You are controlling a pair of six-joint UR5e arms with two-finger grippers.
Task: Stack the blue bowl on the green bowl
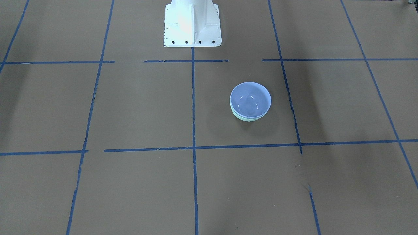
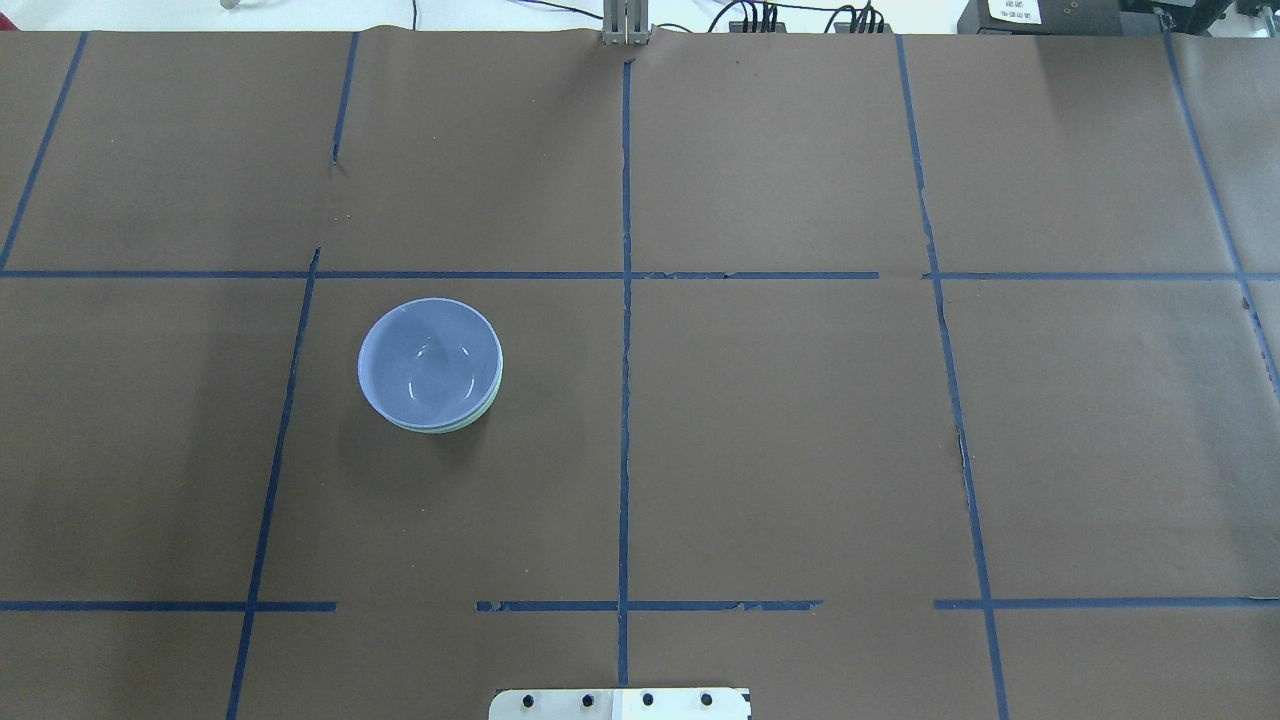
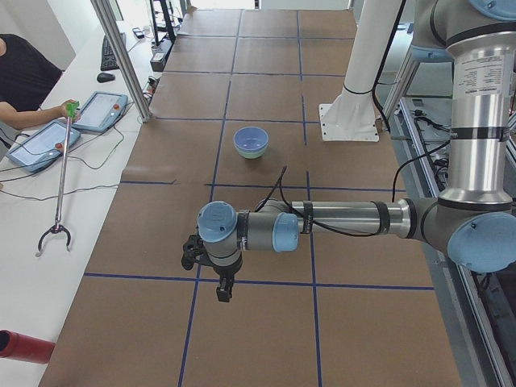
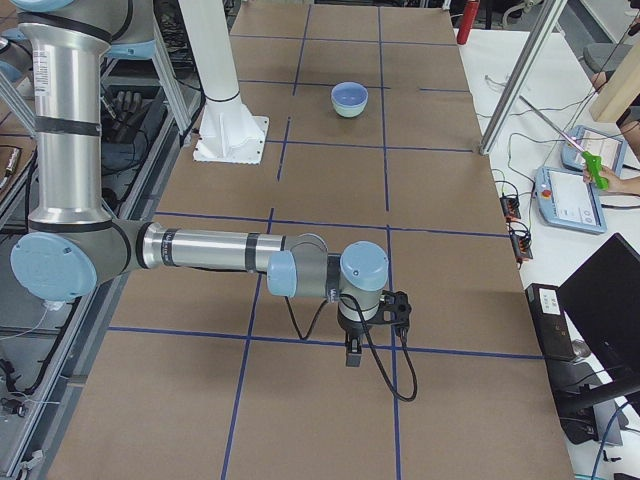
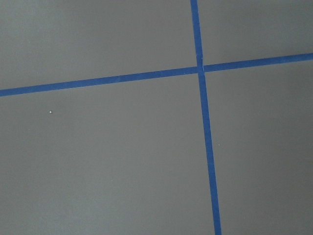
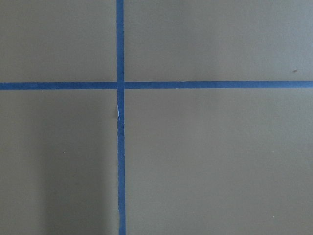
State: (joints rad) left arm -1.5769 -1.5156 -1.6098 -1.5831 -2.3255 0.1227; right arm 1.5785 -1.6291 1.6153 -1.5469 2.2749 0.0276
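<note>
The blue bowl (image 1: 250,99) sits nested inside the green bowl (image 1: 249,118), upright on the brown table; only a thin mint edge of the green bowl shows under it. In the overhead view the blue bowl (image 2: 430,362) lies left of centre, with the green bowl's edge (image 2: 489,404) at its lower right. Neither gripper is near them. My left gripper (image 3: 220,290) hangs over the table's near end in the exterior left view. My right gripper (image 4: 352,354) hangs over the other end in the exterior right view. I cannot tell whether either is open or shut. Both wrist views show only bare table.
The robot's white base (image 1: 192,24) stands at the table's edge. Blue tape lines (image 2: 626,300) divide the brown table. An operator holds a grabber stick (image 3: 60,181) at the side bench. A red cylinder (image 3: 24,347) lies at that view's lower left.
</note>
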